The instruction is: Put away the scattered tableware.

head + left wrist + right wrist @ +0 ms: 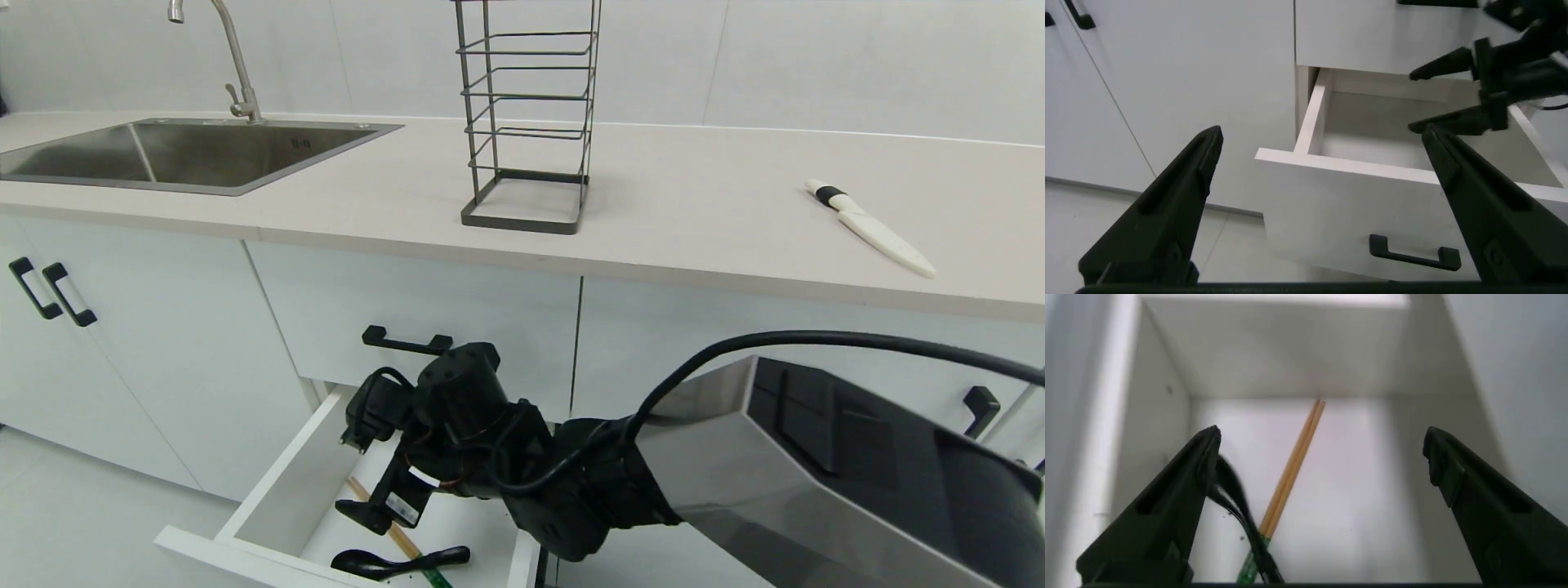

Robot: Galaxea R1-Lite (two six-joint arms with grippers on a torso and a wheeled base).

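Knife [869,227] lies on the right of the countertop [694,212], near its front edge. Its long axis is diagonal, with the black-banded end far-left and the tapered tip near-right. It is well apart from the wire rack [526,122]. Right gripper [355,469] hangs over the open drawer [269,498], jaws wide and holding nothing. Chopsticks [1290,469] run roughly front to back inside, and a black spoon [400,562] lies at the drawer's near end. Left gripper [1321,139] is spread wide and empty outside the drawer front.

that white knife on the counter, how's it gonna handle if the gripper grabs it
The knife looks rigid and slim, so it is probably light and unbending. It lies flat on the counter, so getting a grip under it may be hard, and its smooth surface could slip. Flat-sided, it seems unlikely to roll.
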